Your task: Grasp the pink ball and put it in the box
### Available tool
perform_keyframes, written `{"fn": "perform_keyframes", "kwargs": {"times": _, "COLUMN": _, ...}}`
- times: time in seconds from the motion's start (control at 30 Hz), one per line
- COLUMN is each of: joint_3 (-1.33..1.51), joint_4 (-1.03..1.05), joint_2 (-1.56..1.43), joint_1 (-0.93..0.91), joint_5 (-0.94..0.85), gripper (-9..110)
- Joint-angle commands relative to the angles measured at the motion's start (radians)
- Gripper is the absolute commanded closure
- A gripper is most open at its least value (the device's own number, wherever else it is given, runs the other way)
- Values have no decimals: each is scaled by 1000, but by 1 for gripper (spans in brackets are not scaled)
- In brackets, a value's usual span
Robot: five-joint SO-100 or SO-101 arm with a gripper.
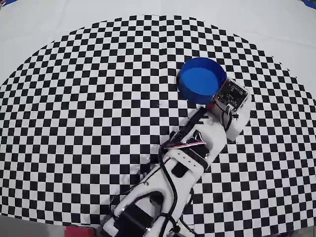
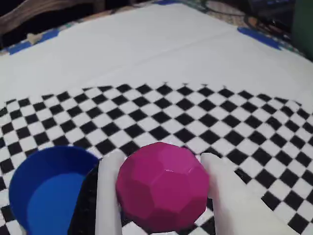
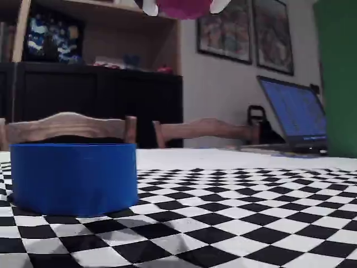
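I am holding the faceted pink plastic ball (image 2: 163, 191) in closed jaws, high beside the round blue box (image 2: 46, 188), so I should be centring over its opening before releasing.

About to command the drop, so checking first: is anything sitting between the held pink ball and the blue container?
Nothing visible does. The gripper holds the pink ball lifted off the checkered cloth, beside the blue container, which is open-topped and looks empty. In the fixed view the ball hangs well above the container's rim.
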State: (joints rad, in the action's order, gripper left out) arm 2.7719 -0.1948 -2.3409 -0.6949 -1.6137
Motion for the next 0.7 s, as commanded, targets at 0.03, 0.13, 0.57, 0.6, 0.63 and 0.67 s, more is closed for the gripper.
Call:
{"fn": "perform_keyframes", "kwargs": {"times": 0.03, "joint_3": -8, "joint_4": 15, "joint_2": -43, "joint_1": 35, "joint_5": 8, "gripper": 101}}
{"fn": "perform_keyframes", "kwargs": {"times": 0.13, "joint_3": -8, "joint_4": 31, "joint_2": -46, "joint_1": 60, "joint_5": 8, "gripper": 101}}
{"fn": "perform_keyframes", "kwargs": {"times": 0.57, "joint_3": -8, "joint_4": 89, "joint_2": -63, "joint_1": 190, "joint_5": 8, "gripper": 101}}
{"fn": "perform_keyframes", "kwargs": {"times": 0.6, "joint_3": -8, "joint_4": 91, "joint_2": -63, "joint_1": 201, "joint_5": 8, "gripper": 101}}
{"fn": "perform_keyframes", "kwargs": {"times": 0.63, "joint_3": -8, "joint_4": 94, "joint_2": -64, "joint_1": 210, "joint_5": 8, "gripper": 101}}
{"fn": "perform_keyframes", "kwargs": {"times": 0.67, "joint_3": -8, "joint_4": 97, "joint_2": -64, "joint_1": 218, "joint_5": 8, "gripper": 101}}
